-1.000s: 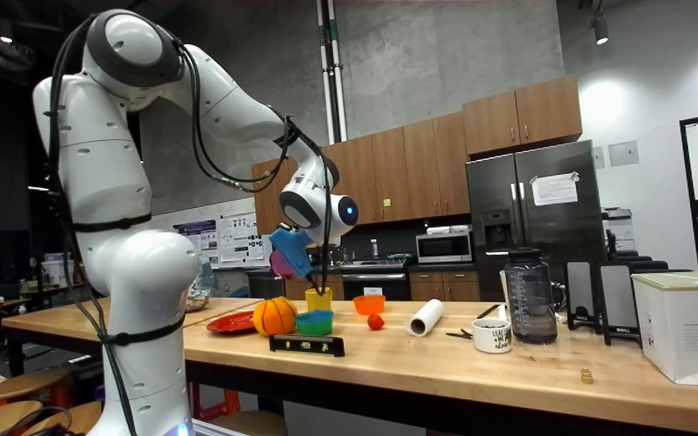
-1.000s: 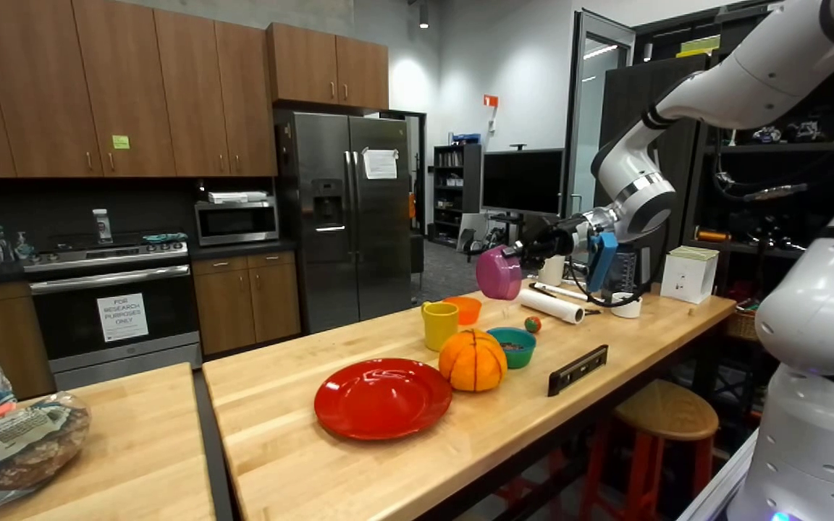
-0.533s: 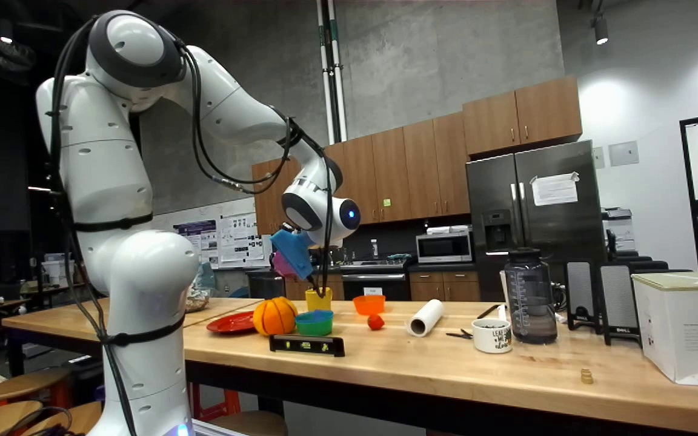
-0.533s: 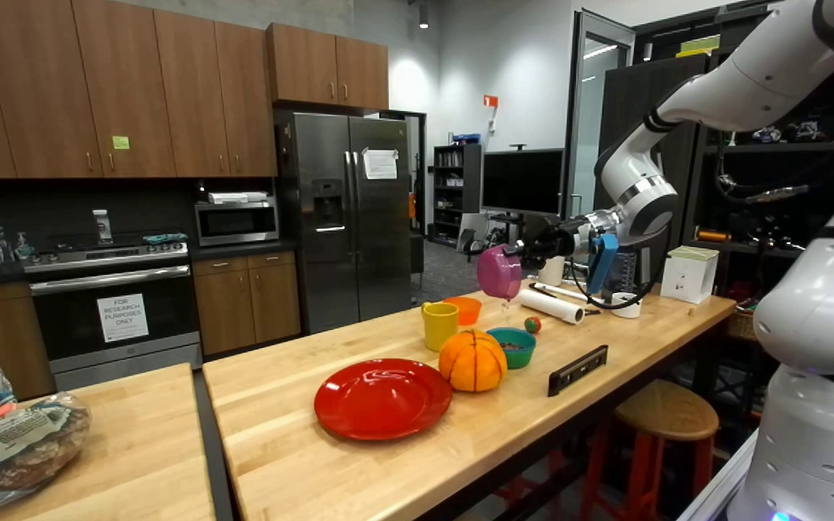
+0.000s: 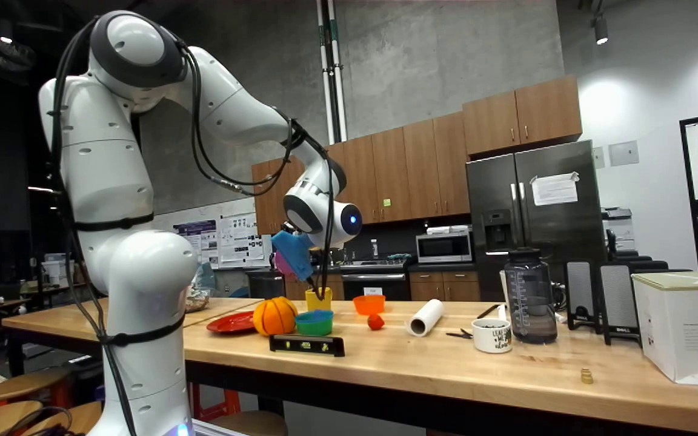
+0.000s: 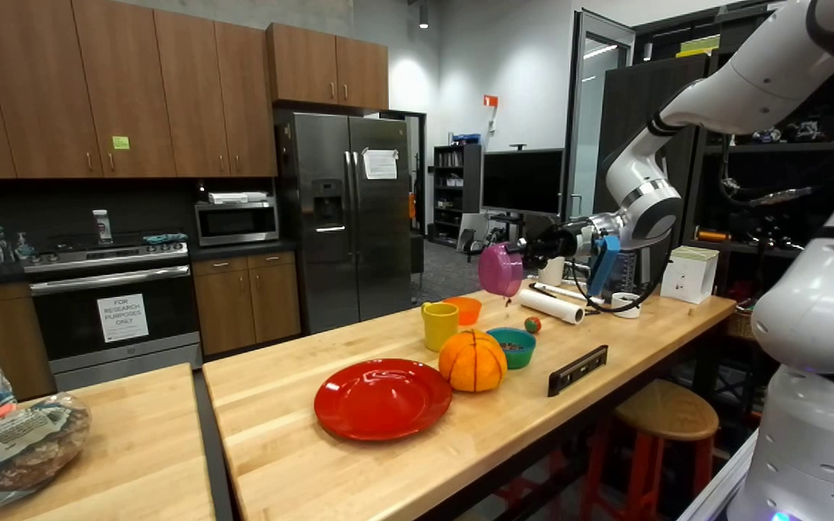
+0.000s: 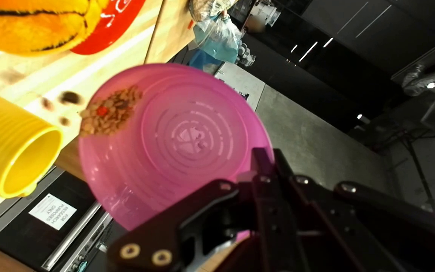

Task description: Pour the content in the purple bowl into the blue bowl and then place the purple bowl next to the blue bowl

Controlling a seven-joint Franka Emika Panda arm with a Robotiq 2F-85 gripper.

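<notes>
The purple bowl (image 6: 500, 270) is in the air above the bench (image 6: 279, 434), tipped on its side, and the claw (image 7: 273, 158) grips it by its edge. The white arm (image 5: 106, 160) rises from the base (image 5: 146, 375), bends at a high elbow (image 5: 137, 48), and then its forearm (image 5: 237, 112) slopes down to the wrist (image 6: 647, 206). From there, in an exterior view, the claw reaches out almost level, and a blue block (image 6: 603, 264) sits just beside the wrist. In the wrist view, small brown pieces (image 7: 111, 111) are gathered against one side of the purple bowl, and in an exterior view a few dark bits (image 6: 508, 302) are in the air just under it. The blue-green bowl (image 6: 522, 356) stands upright on the bench, lower than the purple bowl, with small pieces (image 6: 511, 346) inside; whether it is directly underneath, I cannot tell.
</notes>
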